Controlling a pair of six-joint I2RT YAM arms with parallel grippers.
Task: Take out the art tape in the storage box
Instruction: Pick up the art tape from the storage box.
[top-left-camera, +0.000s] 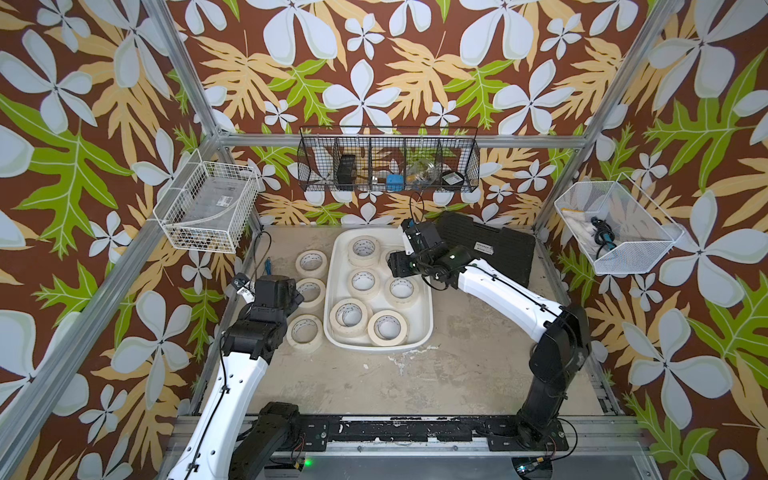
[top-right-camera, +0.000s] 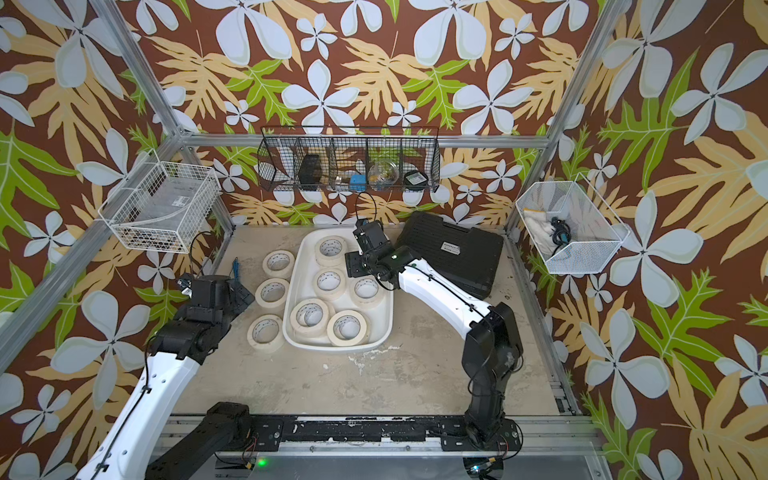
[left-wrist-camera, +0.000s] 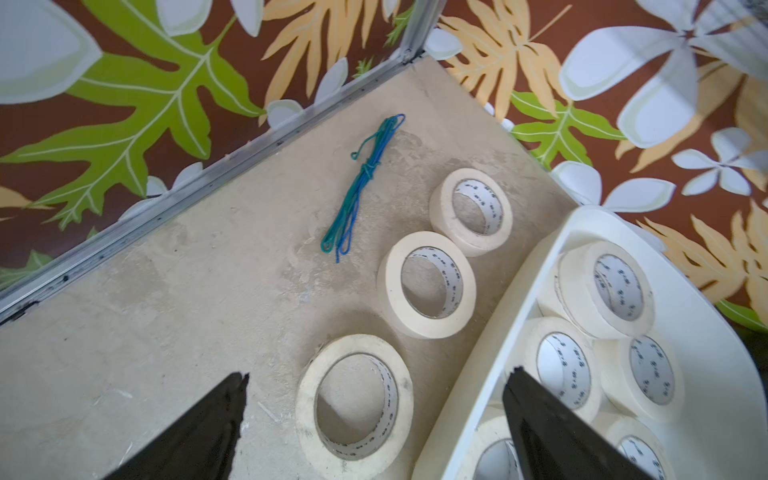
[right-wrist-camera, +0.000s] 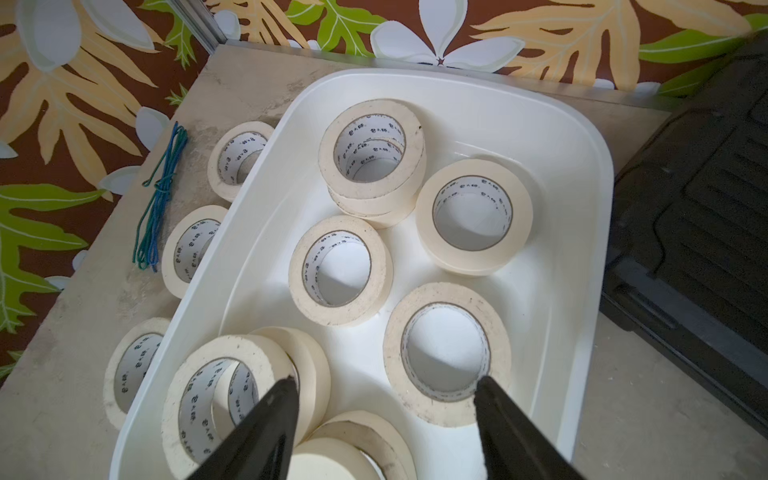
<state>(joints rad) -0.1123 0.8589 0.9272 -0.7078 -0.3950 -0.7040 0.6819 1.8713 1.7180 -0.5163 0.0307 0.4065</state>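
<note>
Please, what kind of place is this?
Probably a robot test cell, not a home: an aluminium frame holds leaf-patterned walls, two robot arms stand on a base rail, and wire baskets hang above the worn tabletop.

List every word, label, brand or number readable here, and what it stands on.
Nothing can be quoted.
art tape inner cores: repeated dark print, too blurred.
black case, white label: too small.
white wire basket, tag inside: too small.
black wire basket, round item label: too small.
</note>
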